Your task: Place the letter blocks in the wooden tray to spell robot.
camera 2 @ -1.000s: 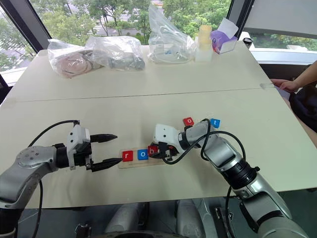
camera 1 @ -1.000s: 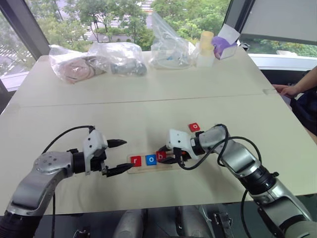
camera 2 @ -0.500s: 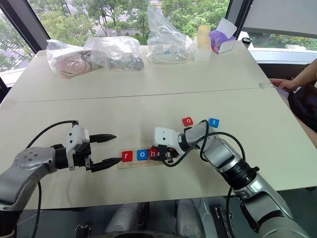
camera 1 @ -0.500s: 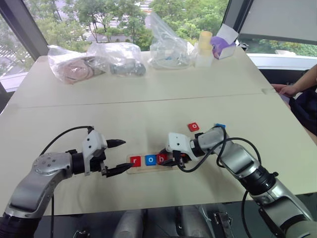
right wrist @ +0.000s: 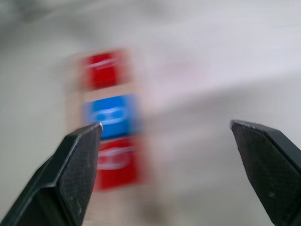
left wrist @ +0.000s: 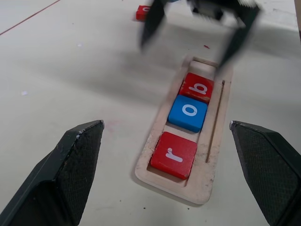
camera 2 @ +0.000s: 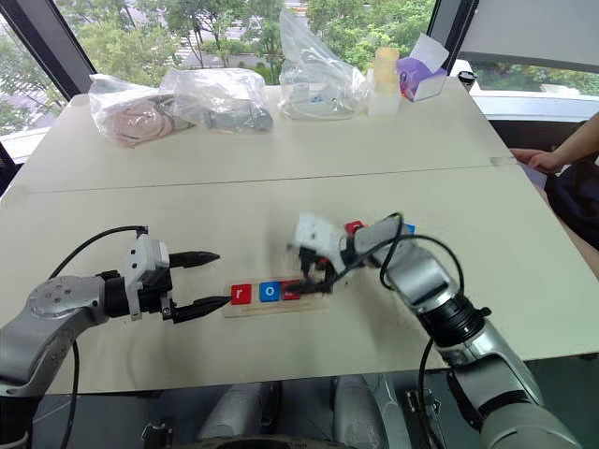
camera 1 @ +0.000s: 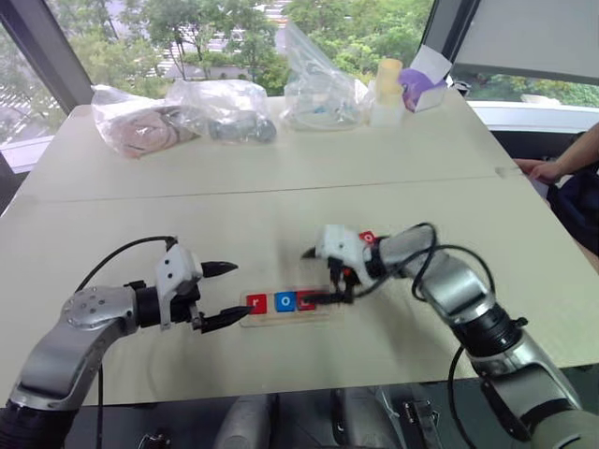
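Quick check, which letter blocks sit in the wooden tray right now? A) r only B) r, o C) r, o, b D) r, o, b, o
C: the left wrist view shows the wooden tray holding a red r, a blue o and a red b, with the slots beyond the b unfilled.
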